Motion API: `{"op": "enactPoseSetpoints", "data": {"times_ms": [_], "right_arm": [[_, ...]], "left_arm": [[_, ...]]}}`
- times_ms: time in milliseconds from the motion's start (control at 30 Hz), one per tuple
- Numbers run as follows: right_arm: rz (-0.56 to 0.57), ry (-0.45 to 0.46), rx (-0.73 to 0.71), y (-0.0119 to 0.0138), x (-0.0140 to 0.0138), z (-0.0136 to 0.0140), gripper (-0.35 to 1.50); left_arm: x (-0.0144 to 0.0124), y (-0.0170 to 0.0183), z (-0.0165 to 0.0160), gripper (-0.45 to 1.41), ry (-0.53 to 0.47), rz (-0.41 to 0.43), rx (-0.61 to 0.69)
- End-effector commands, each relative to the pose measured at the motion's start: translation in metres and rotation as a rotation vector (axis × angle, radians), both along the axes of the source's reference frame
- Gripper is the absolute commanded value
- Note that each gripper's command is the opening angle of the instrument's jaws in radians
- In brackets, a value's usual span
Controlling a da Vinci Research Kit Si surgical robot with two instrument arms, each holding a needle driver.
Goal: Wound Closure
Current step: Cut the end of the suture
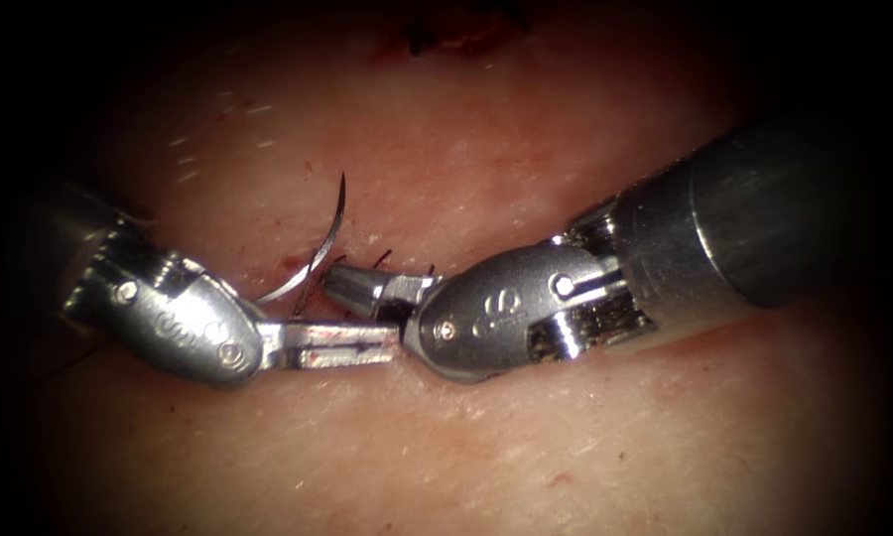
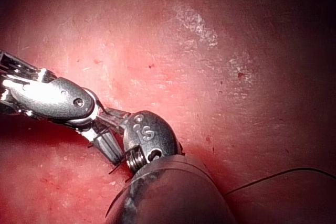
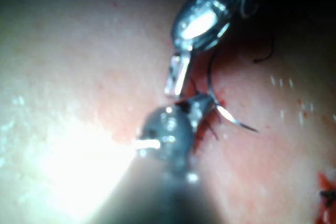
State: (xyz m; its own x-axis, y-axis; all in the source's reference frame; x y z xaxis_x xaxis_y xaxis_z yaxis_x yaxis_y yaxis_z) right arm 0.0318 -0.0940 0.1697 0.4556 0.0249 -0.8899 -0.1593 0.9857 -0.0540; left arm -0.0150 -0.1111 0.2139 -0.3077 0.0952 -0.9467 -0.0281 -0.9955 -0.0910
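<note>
My right tool (image 1: pixel 359 286) nearest, jaws shut, maybe nipping tissue (image 1: pixel 526 169). My left tool (image 1: pixel 362 344) shut, holds nothing. Needle (image 1: pixel 319 248) lies on the tissue beside the tool tips. I go slow, follow its curve.

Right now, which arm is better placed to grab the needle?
Right, probably. The right tool reaches the needle at mid-curve; whether it grips it, I cannot tell. The left tool, shut on nothing, lies lower and points past the needle. The needle lies on the tissue, not in it.
</note>
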Motion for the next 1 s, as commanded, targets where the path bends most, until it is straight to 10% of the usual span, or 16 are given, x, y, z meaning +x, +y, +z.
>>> {"op": "enactPoseSetpoints", "data": {"times_ms": [33, 67, 267, 833, 867, 967, 1000], "right_arm": [[0.045, 0.005, 0.036, -0.0016, 0.0007, 0.0000, 0.84], [0.091, 0.003, 0.080, -0.0018, 0.0003, -0.0001, 1.16], [0.158, 0.001, 0.141, -0.0022, -0.0032, -0.0018, 1.47], [0.252, 0.005, 0.158, -0.0006, -0.0115, -0.0050, 1.45], [0.252, 0.005, 0.157, -0.0006, -0.0115, -0.0049, 1.45], [0.252, 0.005, 0.157, -0.0006, -0.0115, -0.0049, 1.45], [0.251, 0.006, 0.157, -0.0006, -0.0116, -0.0048, 1.45]], "left_arm": [[-0.0005, -0.0015, -0.0004, -0.45, -0.003, 0.001, 0.007], [0.0001, -0.0015, -0.0005, -0.45, 0.001, -0.002, 0.006], [0.0034, -0.0009, -0.0009, -0.45, 0.025, -0.024, 0.003], [0.0068, 0.0065, 0.0072, -0.45, 0.024, -0.221, 0.181], [0.0066, 0.0064, 0.0087, -0.40, 0.021, -0.239, 0.224], [0.0067, 0.0065, 0.0115, 0.66, 0.047, -0.279, 0.331], [0.0068, 0.0063, 0.0126, 0.76, 0.062, -0.311, 0.360]]}}
